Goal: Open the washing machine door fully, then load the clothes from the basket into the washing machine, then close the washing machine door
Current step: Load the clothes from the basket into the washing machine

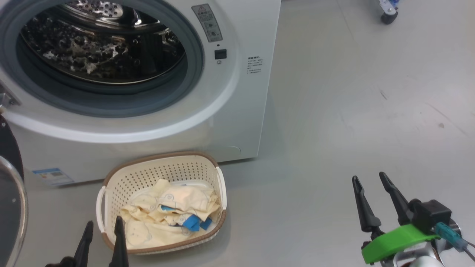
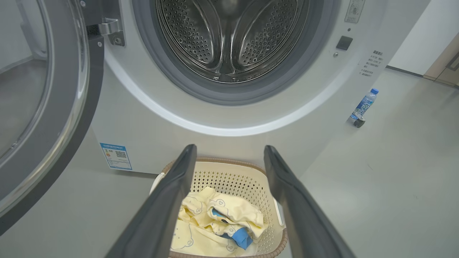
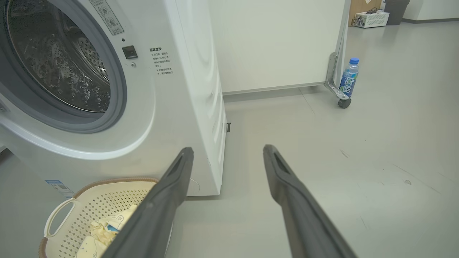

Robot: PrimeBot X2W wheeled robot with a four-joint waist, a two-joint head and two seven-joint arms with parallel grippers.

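Note:
The white washing machine (image 1: 237, 111) stands with its door (image 1: 9, 193) swung open at the left edge, black ring and glass also visible in the left wrist view (image 2: 46, 107). Its steel drum (image 2: 229, 36) holds nothing I can see. The cream basket (image 1: 163, 170) sits on the floor before the machine with pale-yellow clothes (image 1: 167, 215) in it. My left gripper (image 1: 104, 226) is open, high above and short of the basket, with the clothes (image 2: 218, 222) seen between its fingers. My right gripper (image 1: 369, 180) is open over bare floor, far right of the basket (image 3: 89, 200).
Grey floor spreads to the right of the machine. A blue-capped bottle (image 3: 349, 78) stands beside a wheeled white partition (image 3: 279, 43) behind the machine's right side. A caster (image 1: 388, 15) shows at the head view's top right.

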